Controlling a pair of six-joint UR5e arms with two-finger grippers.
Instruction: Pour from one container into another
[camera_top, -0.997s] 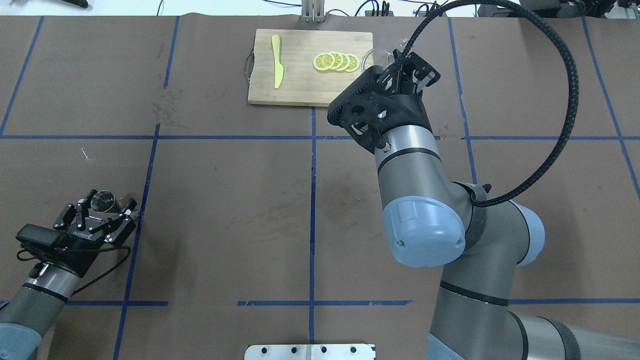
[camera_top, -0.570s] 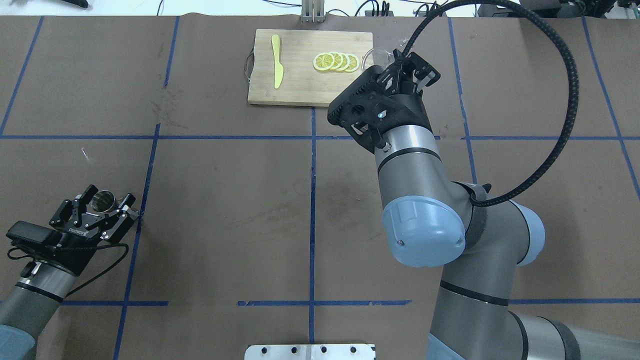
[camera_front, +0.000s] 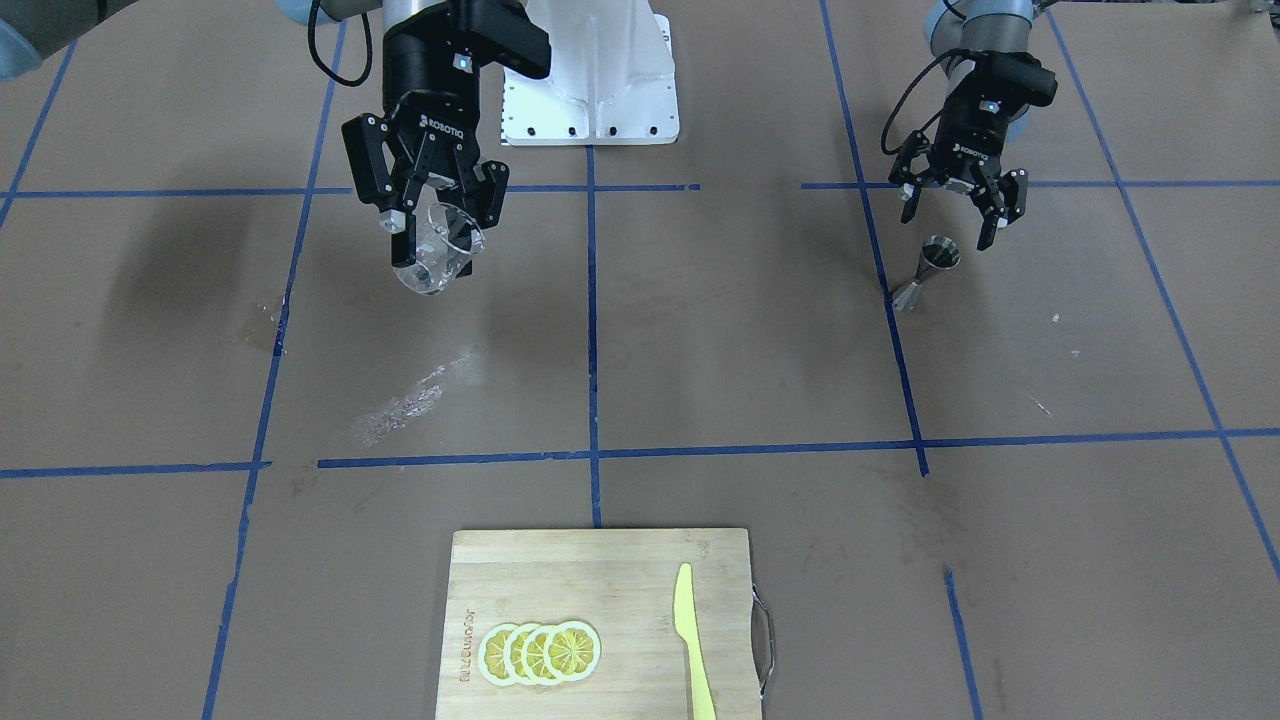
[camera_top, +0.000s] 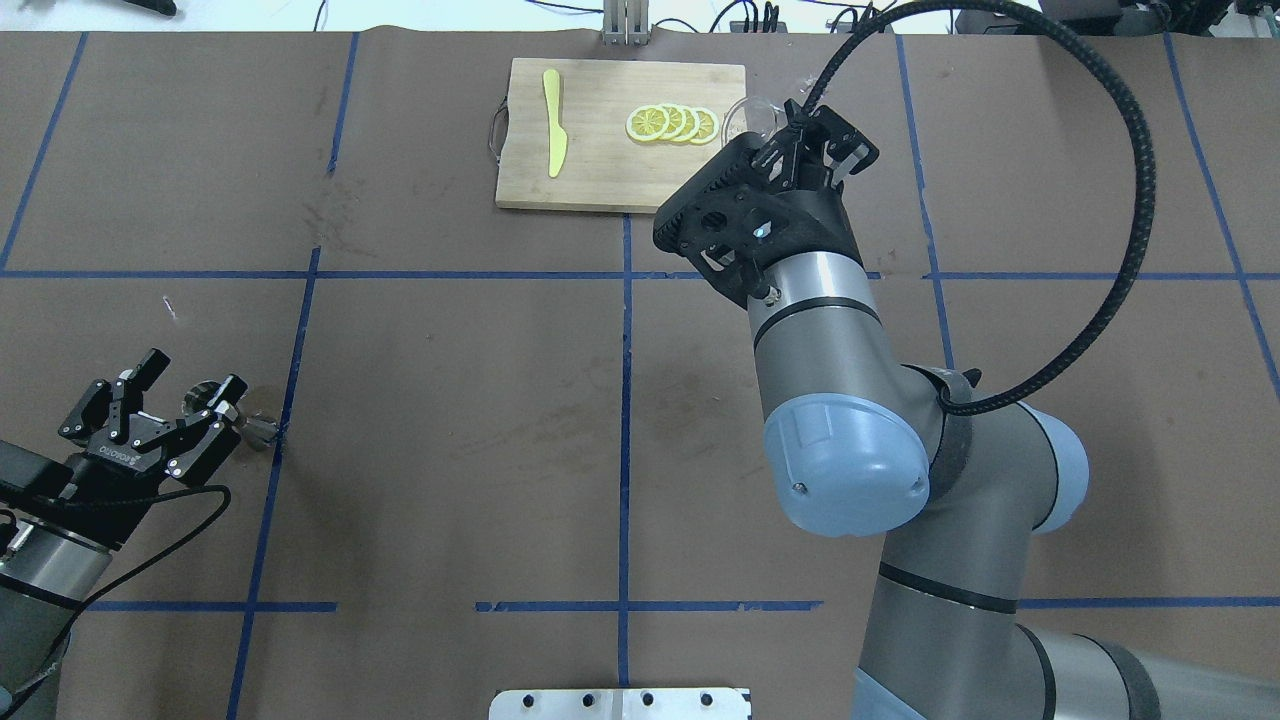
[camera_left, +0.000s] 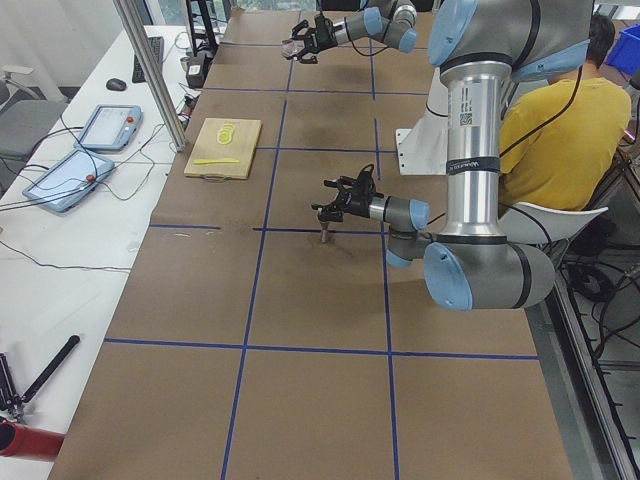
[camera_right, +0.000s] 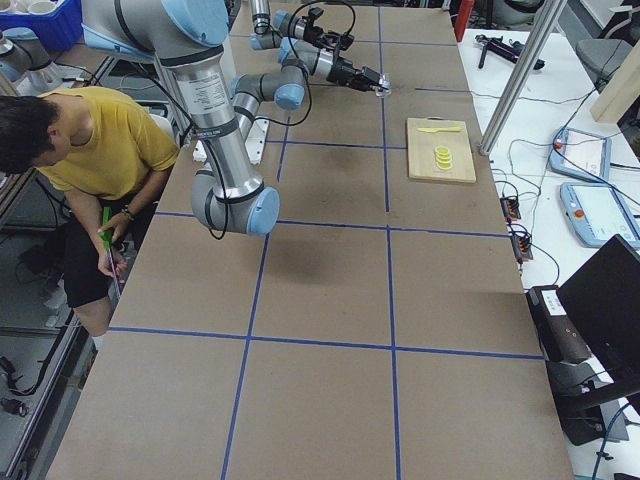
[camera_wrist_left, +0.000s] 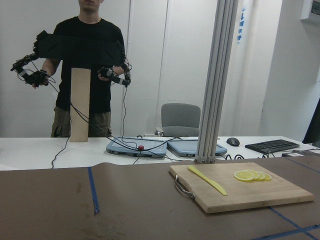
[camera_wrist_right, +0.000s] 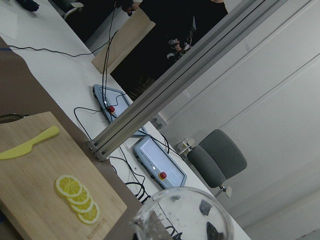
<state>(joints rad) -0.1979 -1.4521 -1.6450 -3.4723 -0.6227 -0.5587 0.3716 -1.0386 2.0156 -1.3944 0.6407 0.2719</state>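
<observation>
brown-papered table (camera_front: 740, 330), blue tape grid (camera_front: 590, 330), jigger (camera_front: 923, 271) standing on it, wooden cutting board (camera_front: 620, 590) at far edge, wet smear (camera_front: 410, 400)

the counter (camera_top: 450, 400) is covered in brown paper, marked into a grid with blue tape (camera_top: 625, 400). a white side table (camera_left: 95, 215) runs along one long side, carrying two tablets (camera_wrist_left: 130, 149), a keyboard (camera_wrist_left: 272, 145), a mouse (camera_wrist_left: 233, 141) and loose cables. an aluminium post (camera_wrist_left: 216, 80) rises at that side. behind it stand a grey chair (camera_wrist_left: 180, 120) and plain white walls (camera_wrist_left: 280, 60), evenly lit. a man in black (camera_wrist_left: 85, 55) stands near the wall, behind an upright wooden plank (camera_wrist_left: 80, 105). at the opposite side a person in a yellow shirt (camera_left: 555, 140) sits on a white chair (camera_left: 555, 215).
</observation>
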